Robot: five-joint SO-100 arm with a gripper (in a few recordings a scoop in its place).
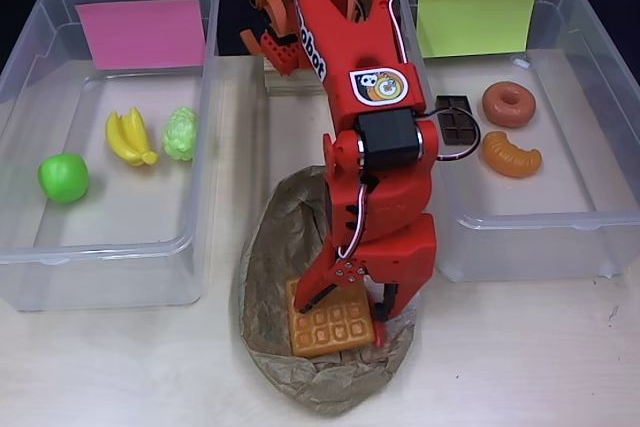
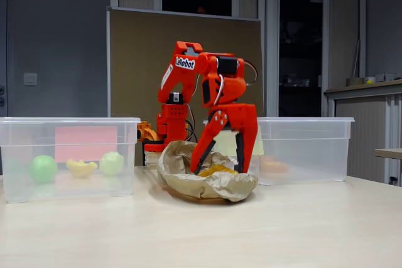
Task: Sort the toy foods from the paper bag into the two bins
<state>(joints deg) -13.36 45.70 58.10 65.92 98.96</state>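
Gripper (image 1: 348, 299) down in the paper bag (image 1: 270, 247), jaws spread wide astride the orange waffle (image 1: 330, 322), no grip confirmed. Pale wood table (image 1: 520, 357) beneath; brown board (image 2: 138, 61) and dim room behind

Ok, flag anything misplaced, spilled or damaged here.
Nothing stands out. The green apple, bananas and grapes lie in the pink-label bin; the chocolate bar, donut and croissant in the yellow-green one. The claw straddles the waffle in the paper bag.

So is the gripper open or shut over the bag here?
Open: the gripper fingers straddle the waffle, which lies flat in the paper bag, not yet clamped.
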